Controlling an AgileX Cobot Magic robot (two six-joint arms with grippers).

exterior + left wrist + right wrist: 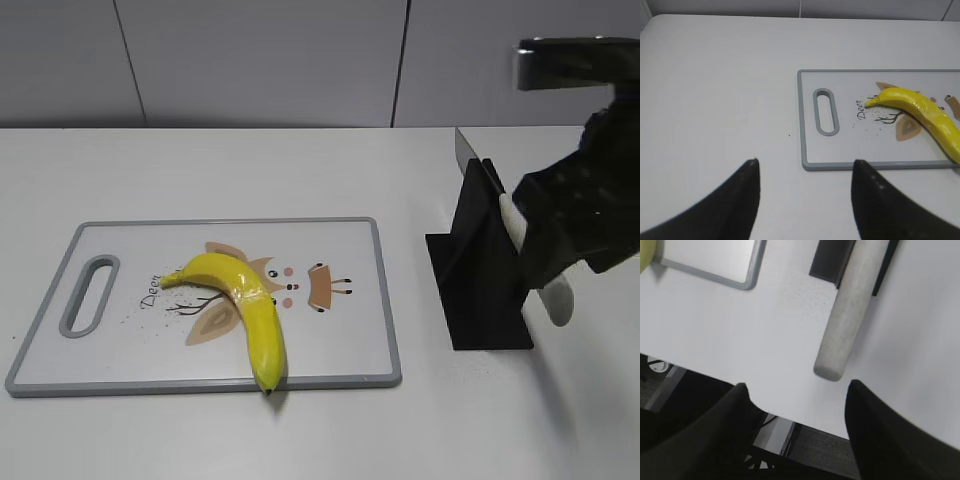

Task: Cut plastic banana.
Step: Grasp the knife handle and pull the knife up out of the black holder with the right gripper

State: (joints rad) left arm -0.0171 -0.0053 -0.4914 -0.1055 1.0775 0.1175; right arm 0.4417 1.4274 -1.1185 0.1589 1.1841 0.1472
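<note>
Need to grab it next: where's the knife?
Exterior view, right side: the knife sits in the black stand, right of the cutting board, handle near the right gripper.

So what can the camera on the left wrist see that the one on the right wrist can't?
Only the left wrist view shows the glossy yellow plastic banana clearly, lying on the deer picture, and the board's oval handle slot. Only the right wrist view shows the pale rounded knife handle sticking out of the black knife stand. Both show the white cutting board with the grey rim, the white table, and an open pair of black gripper fingers: left gripper, right gripper.
</note>
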